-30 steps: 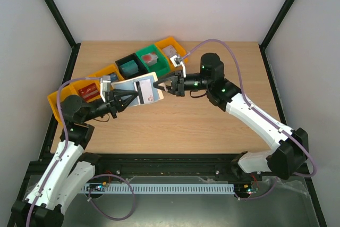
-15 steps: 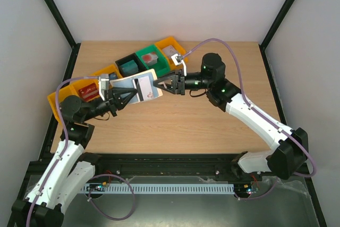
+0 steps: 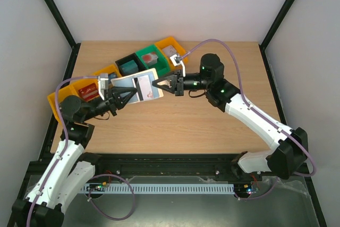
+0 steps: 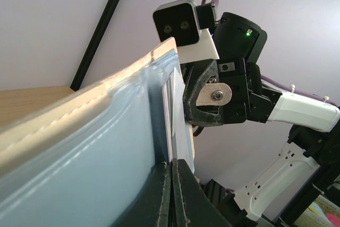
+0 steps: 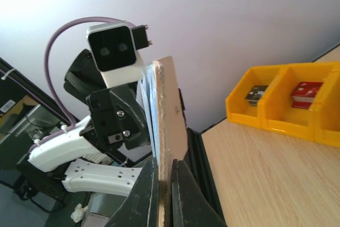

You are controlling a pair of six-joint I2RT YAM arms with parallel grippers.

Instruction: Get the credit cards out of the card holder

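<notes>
The card holder [image 3: 133,84] is pinched tight in the left gripper [image 3: 131,93]. Its other edge, maybe a credit card [image 3: 151,93] too, is squeezed by the right gripper [image 3: 156,83].

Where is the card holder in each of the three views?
Top: holder, left of centre, held open above the table.
Left wrist: holder fills the lower left, blue inside showing.
Right wrist: holder in the centre, edge-on.
Shared landmark: the table; left edge, then lower right.

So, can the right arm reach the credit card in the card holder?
Probably yes: the credit card lies uncovered beside the right gripper, whose jaws clamp the edge of the card holder.
</notes>
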